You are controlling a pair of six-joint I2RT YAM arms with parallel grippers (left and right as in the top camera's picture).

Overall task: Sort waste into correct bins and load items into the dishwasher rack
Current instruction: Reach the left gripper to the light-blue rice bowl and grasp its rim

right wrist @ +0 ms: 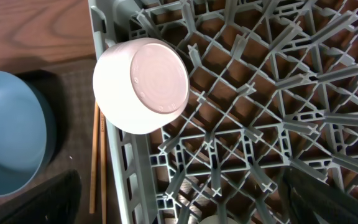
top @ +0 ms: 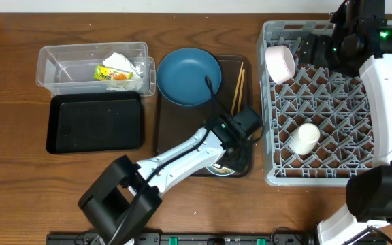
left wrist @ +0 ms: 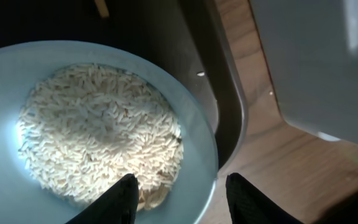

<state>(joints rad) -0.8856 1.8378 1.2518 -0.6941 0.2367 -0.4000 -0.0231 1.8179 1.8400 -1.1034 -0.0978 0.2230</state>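
A pale blue bowl (left wrist: 194, 146) holding white rice (left wrist: 98, 130) sits at the front right of the brown serving tray (top: 175, 129). My left gripper (left wrist: 182, 182) is open, with one finger over the rice and the other outside the rim. In the overhead view the left gripper (top: 239, 151) hides most of this bowl. The dark blue plate (top: 188, 76) and the chopsticks (top: 237, 87) lie on the same tray. A white bowl (right wrist: 142, 84) leans on its side in the grey rack (top: 272, 178). A small white cup (top: 305, 138) stands there too. My right gripper (right wrist: 185, 199) is open and empty above the rack.
A clear tub (top: 53, 58) at the back left holds the tissue and wrapper (top: 118, 70). A black tray-bin (top: 94, 122) lies in front of it. The rack's wall stands just right of the serving tray. The right arm (top: 386, 88) reaches over the rack.
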